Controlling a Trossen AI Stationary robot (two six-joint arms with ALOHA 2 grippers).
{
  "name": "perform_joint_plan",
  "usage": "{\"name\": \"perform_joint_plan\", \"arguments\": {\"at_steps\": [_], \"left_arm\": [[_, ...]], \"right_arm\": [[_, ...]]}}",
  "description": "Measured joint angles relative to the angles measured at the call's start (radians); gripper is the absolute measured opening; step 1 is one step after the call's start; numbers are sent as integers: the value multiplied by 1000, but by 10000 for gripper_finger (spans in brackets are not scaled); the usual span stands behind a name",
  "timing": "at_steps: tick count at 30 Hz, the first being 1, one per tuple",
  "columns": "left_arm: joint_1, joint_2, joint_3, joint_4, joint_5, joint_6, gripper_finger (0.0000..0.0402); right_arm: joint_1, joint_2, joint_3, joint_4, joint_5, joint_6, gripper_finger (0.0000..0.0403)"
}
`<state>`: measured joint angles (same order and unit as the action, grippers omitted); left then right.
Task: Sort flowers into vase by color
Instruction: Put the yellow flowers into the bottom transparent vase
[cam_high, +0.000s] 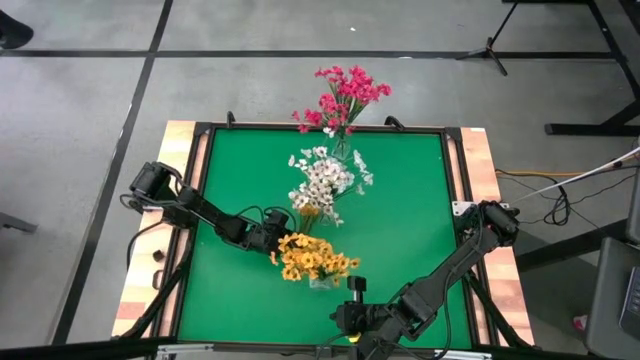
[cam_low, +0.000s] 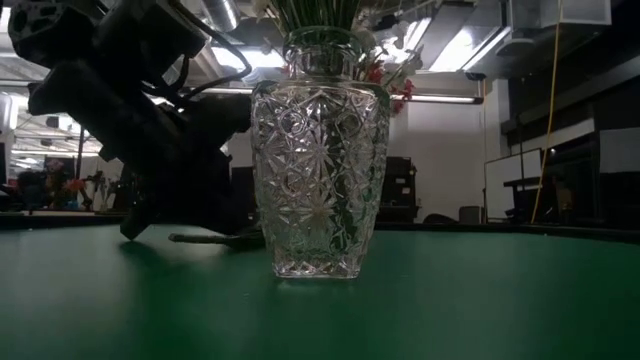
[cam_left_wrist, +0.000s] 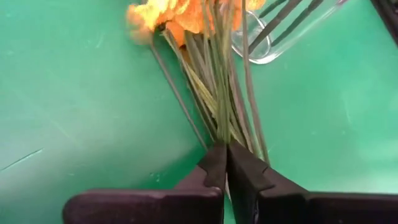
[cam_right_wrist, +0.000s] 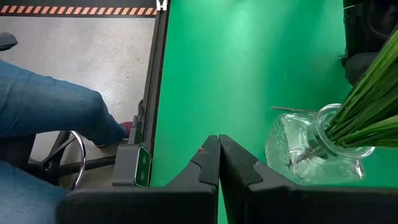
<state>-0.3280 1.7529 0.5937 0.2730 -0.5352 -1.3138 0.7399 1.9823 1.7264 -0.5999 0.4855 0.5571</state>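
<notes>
On the green table mat (cam_high: 400, 200), three clear glass vases stand in a line from the far edge toward the near edge. The farthest holds the magenta-pink flowers (cam_high: 345, 95), the middle one the white flowers (cam_high: 322, 178), and the nearest, a cut-glass vase (cam_low: 318, 170) with a star pattern, holds the yellow-orange flowers (cam_high: 312, 258). No brand, label or legible writing shows on the vases or the mat. The only markings in sight are an orange-and-black hazard stripe (cam_right_wrist: 74, 10) along the floor and a small green panel (cam_right_wrist: 143, 167) on the table frame, whose marking is too small to read.

The left gripper (cam_left_wrist: 225, 155) reaches in from the left side of the table, low over the mat just beside the yellow-orange bunch. Its fingers are pressed together right at the green stems (cam_left_wrist: 217, 81). The stems fan out from the finger tips, and a thin stem is caught between them. One thin stem lies apart on the mat beside the bunch.

The right gripper (cam_right_wrist: 219, 149) waits at the near edge of the table, just beside the nearest vase, with its fingers pressed together and nothing between them. Beyond the table edge a person's leg in blue jeans (cam_right_wrist: 50, 112) shows beside a chair base.
</notes>
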Motion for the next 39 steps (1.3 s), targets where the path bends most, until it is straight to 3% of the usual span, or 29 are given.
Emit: {"name": "perform_joint_plan", "arguments": {"at_steps": [15,32,39], "left_arm": [[-56,-50,-5,-149,-41,-105,0],[-94,-526,-7,-757,-106,-143,0],[-135,-714,-5,-843,-130,-152,0]], "right_arm": [[0,0,0,-2,0,-5,3],[0,0,0,-1,4,-5,3],[0,0,0,1,13,-19,3]]}}
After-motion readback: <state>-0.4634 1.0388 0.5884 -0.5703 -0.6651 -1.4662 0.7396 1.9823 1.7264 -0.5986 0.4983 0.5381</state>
